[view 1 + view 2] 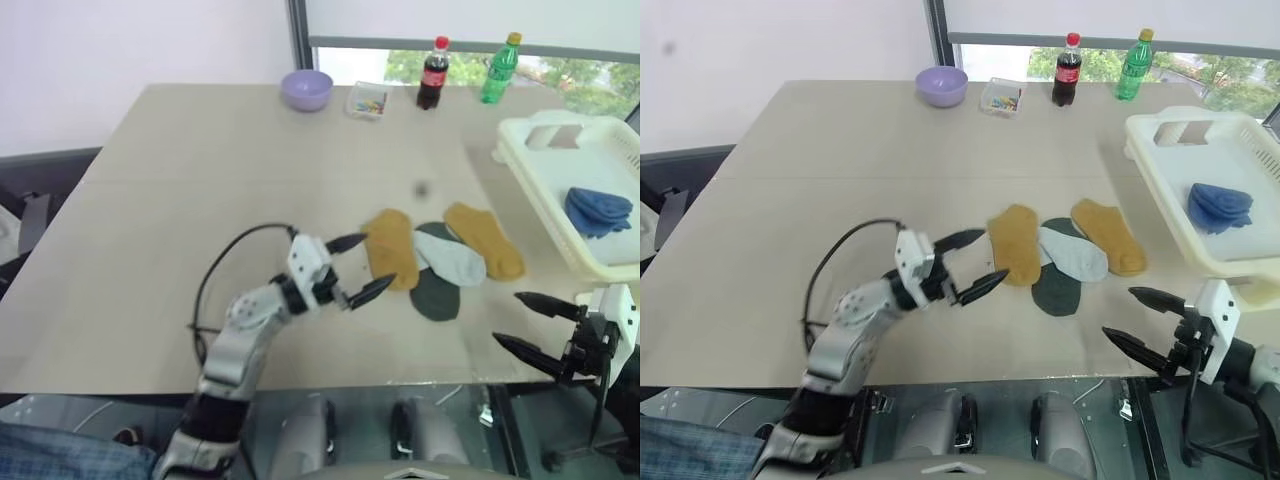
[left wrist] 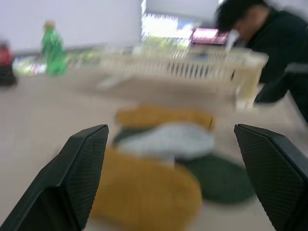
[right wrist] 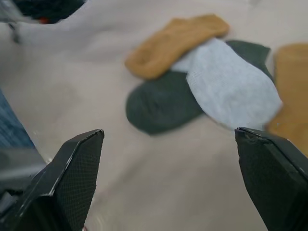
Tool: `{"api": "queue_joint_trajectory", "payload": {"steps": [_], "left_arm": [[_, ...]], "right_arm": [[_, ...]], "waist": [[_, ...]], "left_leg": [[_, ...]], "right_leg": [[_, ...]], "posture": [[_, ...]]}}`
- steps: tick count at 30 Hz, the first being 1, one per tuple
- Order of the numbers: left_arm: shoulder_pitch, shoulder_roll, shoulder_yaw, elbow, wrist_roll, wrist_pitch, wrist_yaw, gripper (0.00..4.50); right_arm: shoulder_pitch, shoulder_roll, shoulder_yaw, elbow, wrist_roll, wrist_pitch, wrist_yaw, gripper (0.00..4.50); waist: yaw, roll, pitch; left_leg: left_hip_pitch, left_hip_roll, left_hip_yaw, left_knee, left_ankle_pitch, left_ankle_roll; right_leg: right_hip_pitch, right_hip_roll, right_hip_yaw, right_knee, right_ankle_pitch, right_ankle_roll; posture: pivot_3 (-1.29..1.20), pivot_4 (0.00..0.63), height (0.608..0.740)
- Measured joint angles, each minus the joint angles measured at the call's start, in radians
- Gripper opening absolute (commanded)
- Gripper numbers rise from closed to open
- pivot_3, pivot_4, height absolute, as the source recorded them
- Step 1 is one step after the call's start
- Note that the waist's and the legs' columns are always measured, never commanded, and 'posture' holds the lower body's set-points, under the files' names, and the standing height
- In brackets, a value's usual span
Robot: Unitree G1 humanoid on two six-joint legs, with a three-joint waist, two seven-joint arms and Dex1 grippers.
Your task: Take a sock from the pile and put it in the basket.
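pile [image 1: 440, 258]: four socks lie flat on the table [image 1: 200, 160], near its front edge and between the two grippers.
left mustard sock [image 1: 391, 248]: the leftmost one, lying lengthwise away from the robot, its near end just beside the left gripper's fingertips.
grey sock [image 1: 452, 257]: lies across the middle, on top of the dark green sock [image 1: 435, 292], whose rounded end pokes out toward the robot.
right mustard sock [image 1: 485, 238]: angled on the far right side of the heap, touching the grey one.
basket [image 1: 545, 190]: cream-white, slotted sides, at the right edge of the table, well apart from the heap.
blue socks [image 1: 598, 211]: a royal blue bundle lies inside the basket; it looks like two socks, though the folds make the count hard to tell.
left gripper [image 1: 358, 268]: fingers spread wide, holding nothing, pointing toward the left mustard sock and not touching it.
right gripper [image 1: 528, 322]: fingers spread wide, empty, near the table's front right corner, pointing toward the heap.
far edge: lilac bowl [image 1: 306, 89], small clear box [image 1: 367, 100], cola bottle [image 1: 433, 73], green bottle [image 1: 500, 68].
person [image 2: 269, 43]: in the left wrist view, in dark clothing beyond the basket.
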Motion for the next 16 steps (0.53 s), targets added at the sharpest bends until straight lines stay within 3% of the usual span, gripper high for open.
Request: {"api": "queue_joint_trajectory", "payload": {"steps": [10, 16], "left_arm": [[0.458, 0.104, 0.128, -0.189, 0.065, -0.047, 0.117, 4.5], [0.508, 0.1, 0.139, -0.199, 0.121, -0.113, 0.176, 4.5]], "right_arm": [[-0.075, -0.023, 0.036, 0.22, -0.037, -0.164, 0.135, 4.46], [-0.126, -0.048, 0.063, 0.341, -0.069, -0.209, 0.17, 4.46]], "waist": [[0.002, 0.002, 0.0], [0.004, 0.004, -0.001]], "left_leg": [[-0.001, 0.001, 0.001, 0.0, -0.001, -0.001], [-0.001, 0.001, 0.0, 0.0, -0.001, -0.001]], "right_leg": [[-0.002, -0.003, 0.0, -0.001, -0.001, 0.0], [-0.003, -0.003, -0.001, -0.001, -0.001, -0.001]], "posture": [[0.0, 0.15, 0.733], [0.0, 0.15, 0.733]]}}
